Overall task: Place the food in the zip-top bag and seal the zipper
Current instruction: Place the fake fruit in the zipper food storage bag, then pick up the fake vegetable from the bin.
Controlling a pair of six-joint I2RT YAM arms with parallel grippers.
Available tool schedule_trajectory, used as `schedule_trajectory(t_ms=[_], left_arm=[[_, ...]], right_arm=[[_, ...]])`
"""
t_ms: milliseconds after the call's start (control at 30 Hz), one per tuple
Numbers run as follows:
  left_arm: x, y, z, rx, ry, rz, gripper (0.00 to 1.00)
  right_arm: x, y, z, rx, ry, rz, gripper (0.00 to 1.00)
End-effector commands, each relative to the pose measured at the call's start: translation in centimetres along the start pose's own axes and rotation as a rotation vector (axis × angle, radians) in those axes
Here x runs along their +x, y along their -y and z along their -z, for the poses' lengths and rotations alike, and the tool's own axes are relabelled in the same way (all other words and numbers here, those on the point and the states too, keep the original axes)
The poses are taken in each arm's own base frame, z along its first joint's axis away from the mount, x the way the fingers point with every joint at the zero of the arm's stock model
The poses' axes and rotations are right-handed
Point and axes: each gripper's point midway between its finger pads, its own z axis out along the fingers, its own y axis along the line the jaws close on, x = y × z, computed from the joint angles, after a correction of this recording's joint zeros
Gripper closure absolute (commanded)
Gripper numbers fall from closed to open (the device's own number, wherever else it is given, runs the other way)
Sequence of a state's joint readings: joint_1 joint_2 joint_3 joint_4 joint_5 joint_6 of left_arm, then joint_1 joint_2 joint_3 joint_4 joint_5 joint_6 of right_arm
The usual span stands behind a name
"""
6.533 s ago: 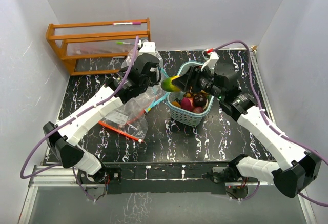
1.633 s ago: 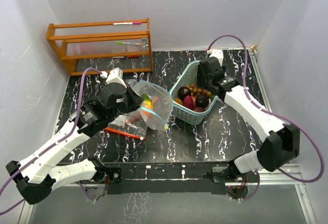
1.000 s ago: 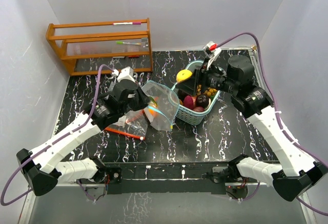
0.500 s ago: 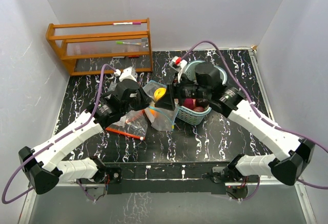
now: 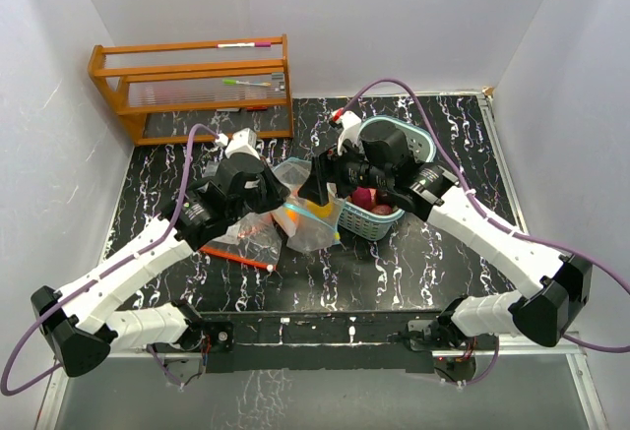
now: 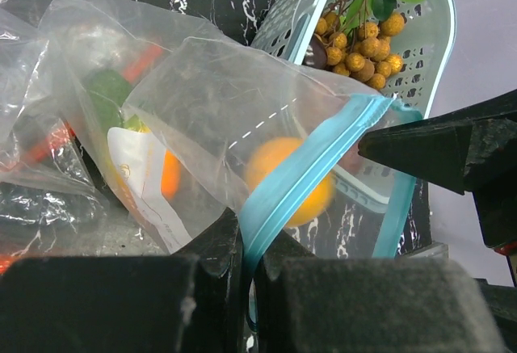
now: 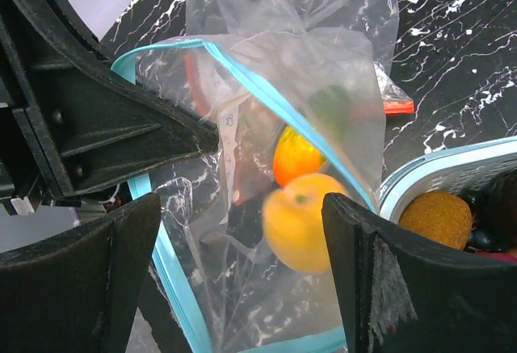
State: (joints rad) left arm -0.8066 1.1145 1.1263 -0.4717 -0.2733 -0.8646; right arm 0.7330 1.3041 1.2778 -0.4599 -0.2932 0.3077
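My left gripper is shut on the blue zipper edge of the clear zip-top bag and holds its mouth up. My right gripper hangs open over that mouth. A blurred yellow-orange fruit is loose between its fingers, inside the bag. An orange fruit and a green piece also lie in the bag. More food stays in the teal basket: a dark red fruit, a brown nut cluster and a brown fruit.
A wooden rack stands at the back left against the wall. Crumpled clear plastic with a red strip lies on the black marbled table just left of the bag. The basket touches the bag's right side.
My right gripper carried a yellow fruit from the basket to the bag's mouth, then opened; the fruit now falls into the bag. My left gripper kept its hold on the zipper edge.
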Motion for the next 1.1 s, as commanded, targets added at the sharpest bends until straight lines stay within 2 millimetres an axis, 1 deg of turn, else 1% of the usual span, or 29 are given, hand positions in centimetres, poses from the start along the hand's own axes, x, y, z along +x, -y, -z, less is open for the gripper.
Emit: schedule_trajectory(t_ms=[0,67,133,200,233,300,400,467,500,567,633,767,833,933,1067], left_arm=[[-0.5,-0.1,0.5,0.011,0.026,0.009,1.0],[-0.4,-0.1,0.5,0.011,0.022,0.01,1.0],[-0.3,-0.1,0.4,0.01,0.018,0.01,1.0],[-0.3,-0.2,0.4,0.009,0.016,0.011,1.0],[-0.3,-0.2,0.4,0.008,0.016,0.012,1.0],[-0.3,-0.1,0.5,0.012,0.017,0.013,1.0],[-0.4,-0.2,0.8,0.013,0.022,0.014,1.0],[-0.5,-0.4,0.9,0.005,0.025,0.013,1.0],[-0.4,-0.5,1.0,0.002,0.025,0.013,1.0],[-0.4,-0.6,1.1,0.003,0.026,0.014,1.0],[-0.5,-0.5,1.2,0.003,0.024,0.014,1.0],[-0.8,-0.4,1.6,0.009,0.032,0.014,1.0],[-0.9,-0.4,1.7,0.012,0.037,0.014,1.0],[-0.9,-0.4,1.8,0.015,0.039,0.015,1.0],[-0.9,-0.4,1.9,0.017,0.037,0.014,1.0]], right_arm=[[-2.5,-1.5,1.2,-0.04,0.088,0.038,0.16],[-2.8,-2.0,1.7,-0.06,0.101,0.04,0.15],[-3.8,-2.7,2.7,-0.077,0.146,0.048,0.15],[-5.1,-3.0,4.0,-0.063,0.208,0.051,0.15],[-5.7,-2.6,4.7,-0.029,0.241,0.047,0.15],[-6.6,-0.7,5.8,0.094,0.302,0.014,0.12],[-7.0,1.8,7.2,0.243,0.364,-0.03,0.1],[-6.8,3.3,7.7,0.321,0.397,-0.07,0.1],[-6.5,4.3,7.9,0.372,0.405,-0.099,0.1],[-5.1,6.9,8.1,0.505,0.381,-0.158,0.1],[-3.5,9.2,7.8,0.598,0.321,-0.206,0.1],[-0.3,12.4,7.0,0.719,0.206,-0.28,0.1],[1.1,13.1,6.0,0.722,0.154,-0.293,0.1],[3.1,13.5,4.7,0.709,0.072,-0.293,0.1],[6.4,14.0,3.0,0.696,-0.054,-0.293,0.11]])
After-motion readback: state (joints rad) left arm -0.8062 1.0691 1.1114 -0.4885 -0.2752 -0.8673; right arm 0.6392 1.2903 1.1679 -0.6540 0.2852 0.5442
